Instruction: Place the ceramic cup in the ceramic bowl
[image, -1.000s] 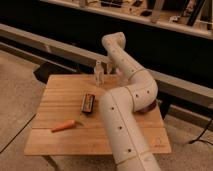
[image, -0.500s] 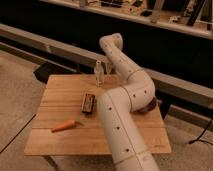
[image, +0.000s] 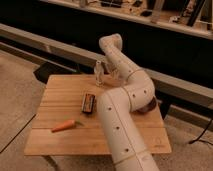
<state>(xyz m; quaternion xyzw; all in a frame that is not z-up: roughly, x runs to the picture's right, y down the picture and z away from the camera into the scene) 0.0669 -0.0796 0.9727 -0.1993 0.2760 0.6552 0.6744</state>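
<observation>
The arm's top joint (image: 111, 42) has drifted a touch toward 9 o'clock over the last second. This brings its downward-hanging end closer to the clear bottle (image: 98, 73) at the 12 o'clock edge of the surface (image: 60, 100). The elbow (image: 136, 93) has leaned slightly the same way. The gripper (image: 110, 73) hangs at that far edge, just at 3 o'clock of the bottle, largely hidden by the forearm (image: 122, 65). Its jaws, wide apart a second ago, have come together and now stand fully closed. Whether they have closed on anything cannot be told, since the forearm covers that spot.
</observation>
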